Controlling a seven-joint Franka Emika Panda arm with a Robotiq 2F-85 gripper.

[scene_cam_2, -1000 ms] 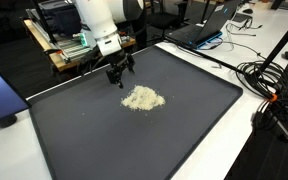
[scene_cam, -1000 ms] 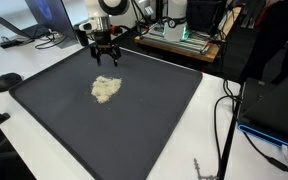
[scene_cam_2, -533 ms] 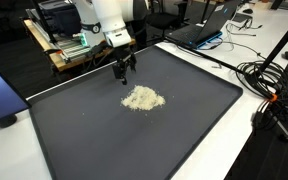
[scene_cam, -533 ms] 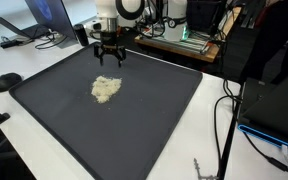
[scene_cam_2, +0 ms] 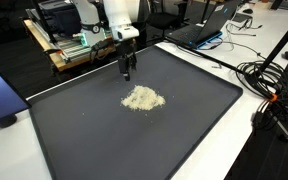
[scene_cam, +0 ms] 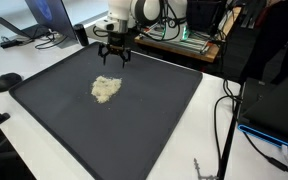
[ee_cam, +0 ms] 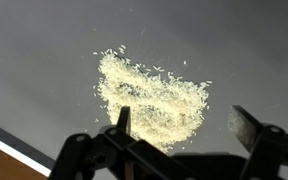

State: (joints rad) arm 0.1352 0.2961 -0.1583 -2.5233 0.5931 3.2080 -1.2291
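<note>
A loose pile of pale rice grains (scene_cam: 106,88) (scene_cam_2: 142,98) lies on the dark grey mat (scene_cam: 144,120) (scene_cam_2: 184,130), a little toward its far side. My gripper (scene_cam: 116,58) (scene_cam_2: 126,76) hangs above the mat just beyond the pile, pointing down, not touching it. In the wrist view the pile (ee_cam: 149,95) fills the middle, with the gripper (ee_cam: 184,122) open at the bottom edge and nothing between its fingers; one fingertip (ee_cam: 123,118) overlaps the pile's near edge in the picture.
The mat lies on a white table (scene_cam: 24,60). A laptop (scene_cam_2: 199,30) and cables (scene_cam_2: 259,75) sit beside it. A black mouse-like object (scene_cam: 6,82) rests near the mat's corner. Racks with equipment (scene_cam: 184,30) stand behind the arm.
The arm has shifted slightly and the wrist has turned, with the gripper staying open and above the mat. The rice pile has not moved.
</note>
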